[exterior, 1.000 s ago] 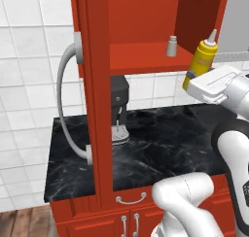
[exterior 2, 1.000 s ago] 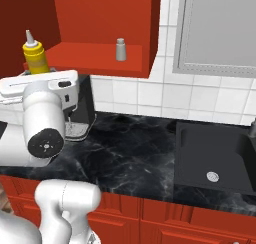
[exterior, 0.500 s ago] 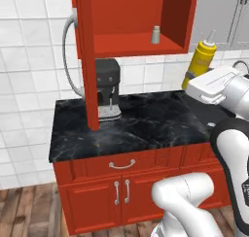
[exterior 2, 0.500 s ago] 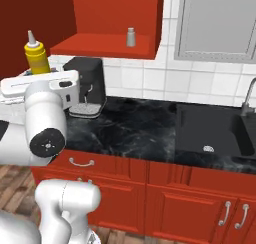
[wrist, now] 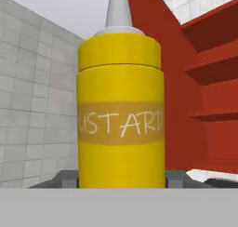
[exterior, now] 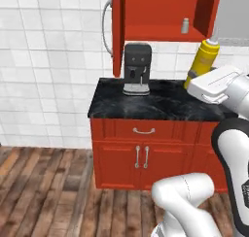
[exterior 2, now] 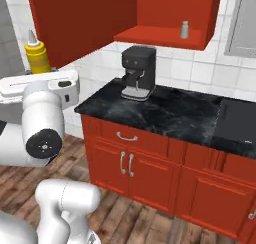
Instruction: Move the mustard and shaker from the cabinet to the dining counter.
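Two things matter to me here. From the left base camera, the slim yellow mustard squeeze bottle (exterior: pixel 204 61) is tilted, top leaning to the right, pale nozzle up; its lower part is hidden behind the white hand, so I cannot see the fingers there. The arm rises from the lower right, its forearm level. The small light-grey shaker (exterior: pixel 185 25) stands upright on the floor of the open red wooden wall cabinet (exterior: pixel 160 12), well apart from the bottle. A black coffee machine (exterior: pixel 136 69) stands on the black marble-veined bench (exterior: pixel 160 105) below.

From the right base camera, the mustard bottle (exterior 2: pixel 37 57) pokes up behind the flat white hand at far left, out beyond the bench (exterior 2: pixel 180 117) end; its base is hidden. The shaker (exterior 2: pixel 184 30) is small but plain to see in the cabinet (exterior 2: pixel 165 18).

From the hand camera, the bottle (wrist: pixel 121 116) is upright, its bottom cut off, and the grey fingers (wrist: pixel 69 178) close against both its sides, gripping it.
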Robot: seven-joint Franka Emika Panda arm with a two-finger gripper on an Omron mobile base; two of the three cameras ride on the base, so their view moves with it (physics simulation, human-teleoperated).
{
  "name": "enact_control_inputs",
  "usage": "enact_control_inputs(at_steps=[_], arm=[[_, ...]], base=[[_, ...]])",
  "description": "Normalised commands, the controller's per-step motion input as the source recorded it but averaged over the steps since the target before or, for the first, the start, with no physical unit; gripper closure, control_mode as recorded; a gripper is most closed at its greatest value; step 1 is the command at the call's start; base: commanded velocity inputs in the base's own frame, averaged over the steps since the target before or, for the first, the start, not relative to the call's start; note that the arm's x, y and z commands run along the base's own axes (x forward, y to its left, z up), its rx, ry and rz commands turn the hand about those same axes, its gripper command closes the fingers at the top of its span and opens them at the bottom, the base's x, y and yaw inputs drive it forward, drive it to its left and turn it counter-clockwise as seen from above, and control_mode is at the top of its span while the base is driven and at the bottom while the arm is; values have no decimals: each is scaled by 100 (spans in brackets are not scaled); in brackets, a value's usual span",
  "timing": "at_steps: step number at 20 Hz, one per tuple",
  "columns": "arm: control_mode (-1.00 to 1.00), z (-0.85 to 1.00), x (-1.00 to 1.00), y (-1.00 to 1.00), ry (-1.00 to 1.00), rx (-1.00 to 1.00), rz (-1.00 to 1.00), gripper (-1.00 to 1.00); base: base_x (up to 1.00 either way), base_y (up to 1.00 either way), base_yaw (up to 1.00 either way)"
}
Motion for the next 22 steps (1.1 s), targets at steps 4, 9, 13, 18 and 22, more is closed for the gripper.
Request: enact_control_inputs(at_steps=[4,9,13,18,22], arm=[[100,0,0,0,0,0,0,100],[100,0,0,0,0,0,0,100],[100,0,0,0,0,0,0,100],[100,0,0,0,0,0,0,100],[100,0,0,0,0,0,0,100]], base=[[-9,-1,100],[0,0,100],[0,0,100],[0,0,100],[0,0,100]])
